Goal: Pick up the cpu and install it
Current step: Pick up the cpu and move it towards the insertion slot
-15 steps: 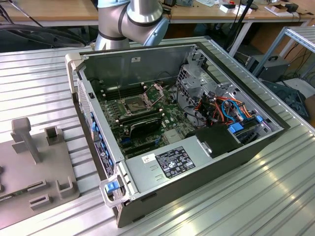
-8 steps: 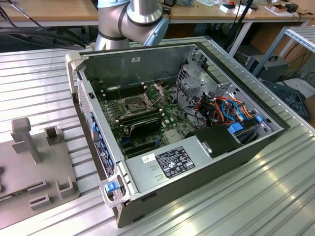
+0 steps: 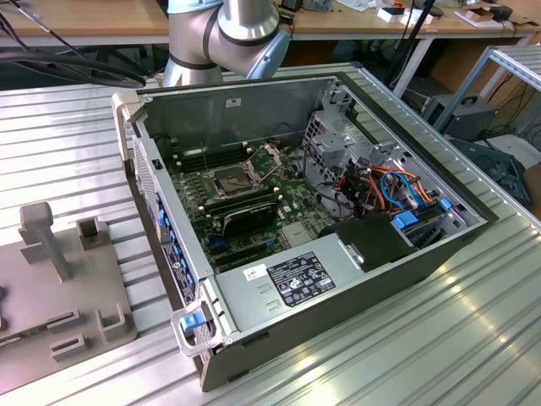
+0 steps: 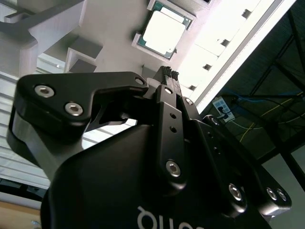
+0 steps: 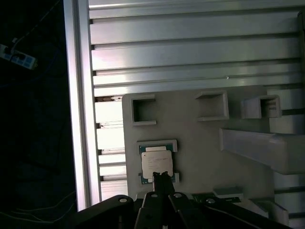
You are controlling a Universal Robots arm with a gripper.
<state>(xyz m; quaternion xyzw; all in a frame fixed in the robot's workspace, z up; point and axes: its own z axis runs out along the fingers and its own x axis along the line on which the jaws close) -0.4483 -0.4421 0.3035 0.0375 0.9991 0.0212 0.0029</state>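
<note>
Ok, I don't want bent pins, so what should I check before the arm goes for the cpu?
1. cpu lying flat in its pocket on the fixture: ok.
2. gripper centred over the cpu: cannot tell; in the first wrist view its tip overlaps one edge of the cpu.
3. Jaws open for the grasp: not ok; they stand shut, holding nothing.
4. socket open and empty: looks ok in the exterior view.
5. computer case side open: ok.
6. Cpu corner mark matching the socket: cannot tell.
</note>
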